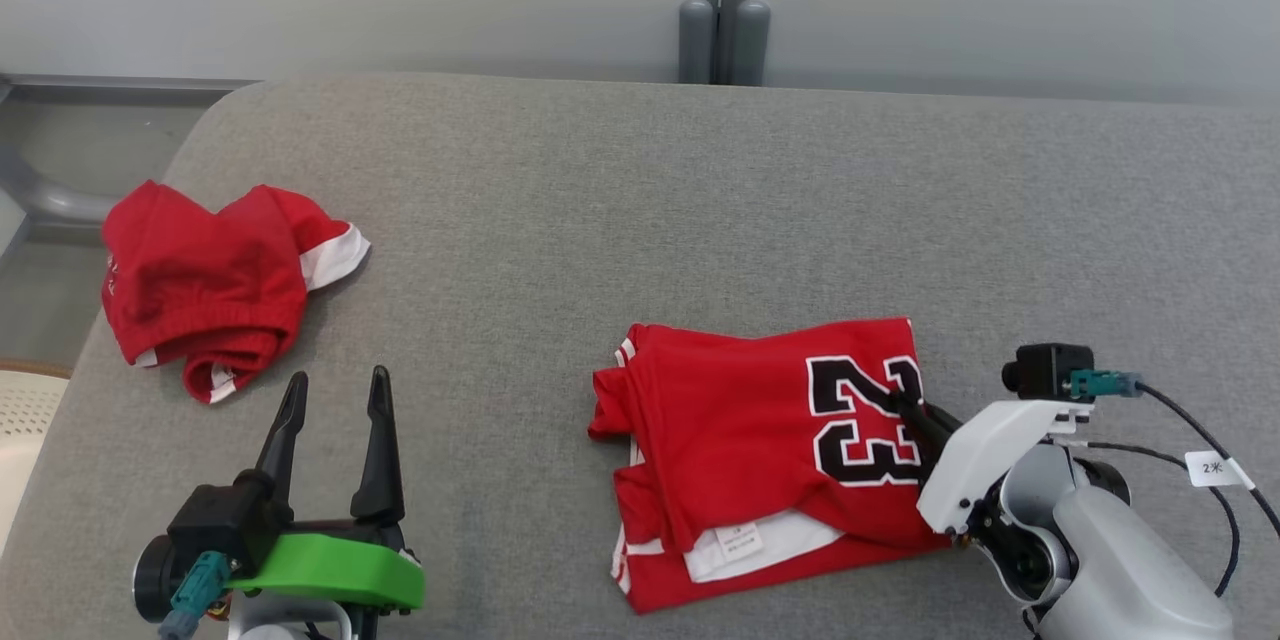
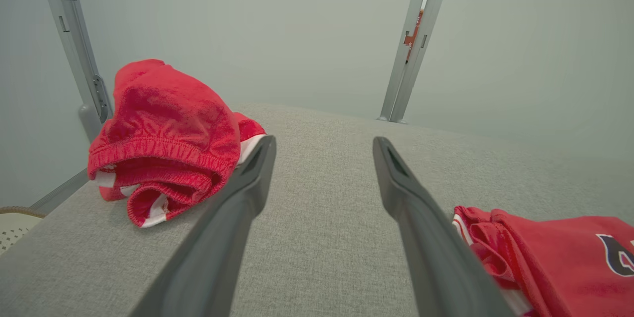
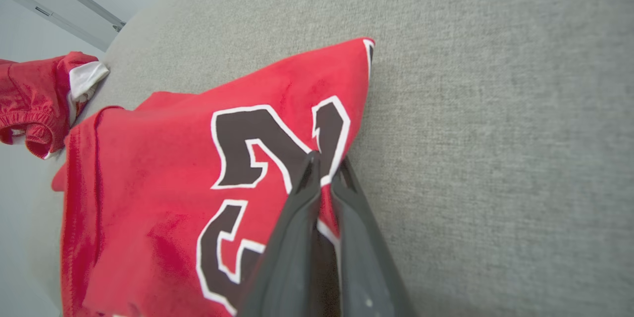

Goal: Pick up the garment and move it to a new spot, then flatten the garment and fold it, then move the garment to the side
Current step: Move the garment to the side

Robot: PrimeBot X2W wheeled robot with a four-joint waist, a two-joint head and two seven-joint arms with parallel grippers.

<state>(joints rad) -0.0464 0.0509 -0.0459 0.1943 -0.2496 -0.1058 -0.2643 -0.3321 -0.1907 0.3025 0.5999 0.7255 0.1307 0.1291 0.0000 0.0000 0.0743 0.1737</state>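
Right pincer [image 3: 327,167] tight on jersey [image 3: 158,158] edge

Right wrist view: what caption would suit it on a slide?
The right pincer shut on the edge of a folded red jersey lying on the grey table.

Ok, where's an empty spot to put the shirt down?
The grey surface is bare beyond the shirt and shorts, and in the gap between them. It's crowded at the shirt's right edge, where the right tool pinches it.
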